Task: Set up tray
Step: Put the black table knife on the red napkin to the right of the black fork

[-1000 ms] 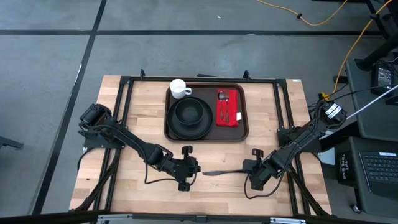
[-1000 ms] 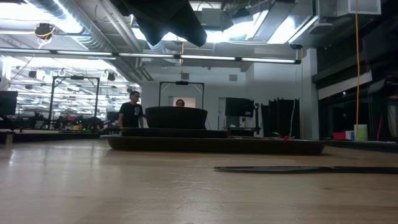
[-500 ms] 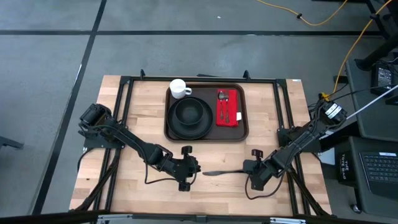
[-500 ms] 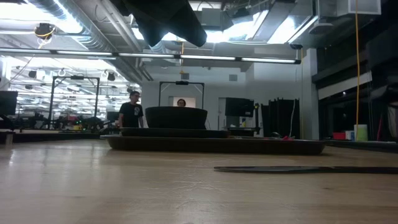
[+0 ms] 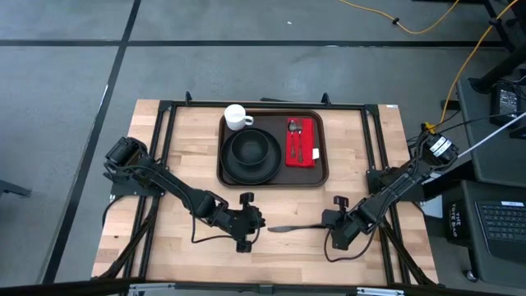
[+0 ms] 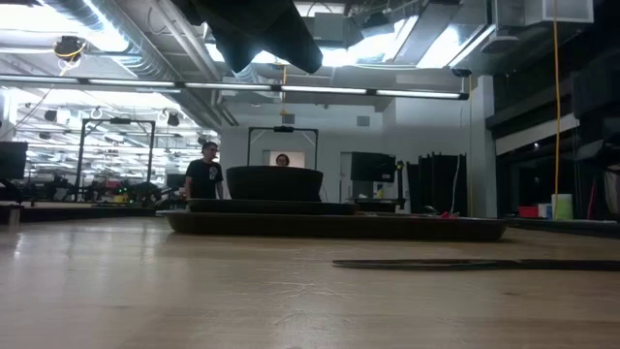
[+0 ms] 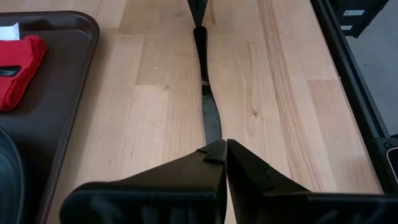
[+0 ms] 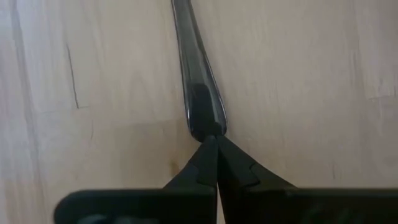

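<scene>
The tray [image 5: 272, 180], dark brown and rectangular, is seen lying flat on the far middle of the wooden counter [image 5: 181, 156], with its long axis running left to right and its long sides parallel to the counter's far edge. On it a black plate with a black bowl [image 5: 251, 150] is set at the left and middle, a white mug [image 5: 237, 117] stands at its far left corner, and a red napkin [image 5: 301, 143] carrying cutlery lies along its right side, its length running near to far. Nearer than the tray, on the bare counter, a dark knife [image 5: 292, 228] is laid left to right between the two arms. The left hand [image 5: 261, 222] is held well above the knife's left end, its fingers [image 7: 186, 171] pressed fully together with nothing between them; their tips are seen in line with the blade's tip, though not touching it. The right hand [image 5: 323, 224] is placed at the knife's right end, likewise fully closed and empty, its fingertips [image 8: 208, 152] meeting at the butt of the handle. In the low view two people [image 6: 205, 173] are seen standing in the room beyond the counter.
</scene>
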